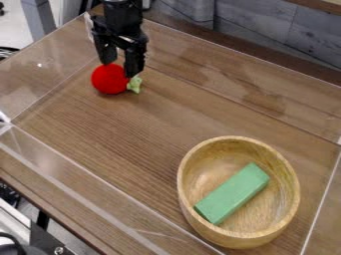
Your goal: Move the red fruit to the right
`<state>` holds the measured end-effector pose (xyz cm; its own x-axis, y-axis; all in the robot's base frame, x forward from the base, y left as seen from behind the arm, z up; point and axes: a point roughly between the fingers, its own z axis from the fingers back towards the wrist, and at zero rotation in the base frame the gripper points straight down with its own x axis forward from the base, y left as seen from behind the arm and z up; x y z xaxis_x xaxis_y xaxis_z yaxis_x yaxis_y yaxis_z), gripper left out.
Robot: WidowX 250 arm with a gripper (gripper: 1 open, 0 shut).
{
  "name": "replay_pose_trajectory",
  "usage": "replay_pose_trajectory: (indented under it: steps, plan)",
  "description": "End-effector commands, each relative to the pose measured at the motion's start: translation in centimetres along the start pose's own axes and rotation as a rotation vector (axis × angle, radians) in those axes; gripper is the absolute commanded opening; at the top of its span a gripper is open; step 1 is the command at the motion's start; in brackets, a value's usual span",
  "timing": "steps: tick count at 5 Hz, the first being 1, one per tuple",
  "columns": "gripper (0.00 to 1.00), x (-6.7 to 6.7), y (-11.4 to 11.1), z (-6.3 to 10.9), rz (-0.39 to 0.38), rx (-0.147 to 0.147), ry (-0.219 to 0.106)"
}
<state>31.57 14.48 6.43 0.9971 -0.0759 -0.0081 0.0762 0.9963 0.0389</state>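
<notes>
Red fruit (110, 79) sits near the table's (147, 139) left edge, bare wood rightward.

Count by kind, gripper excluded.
Red fruit: 1
Bowl: 1
Green block: 1
Total: 3

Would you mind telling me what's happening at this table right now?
The robot arm's gripper is down at the red fruit with its jaws open; whether it touches the fruit is hard to tell. The fruit sits on the table, not yet moved right. Off on its own, a wooden bowl holds a green block.
</notes>
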Motion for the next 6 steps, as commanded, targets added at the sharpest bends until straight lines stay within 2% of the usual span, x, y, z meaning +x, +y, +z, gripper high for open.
replay_pose_trajectory:
  steps: [1, 2, 3, 5, 6]
  plan:
    - [1.0, 1.1, 0.6, 0.3, -0.014, 0.034, -0.056]
    - [1.0, 1.7, 0.2, -0.9, -0.026, 0.03, -0.064]
    - [1.0, 2.0, -0.3, -1.5, -0.026, 0.012, -0.072]
    - [1.0, 1.8, 1.7, -0.7, -0.061, -0.027, -0.08]
    - [1.0, 1.6, 1.8, -0.3, -0.003, -0.05, -0.087]
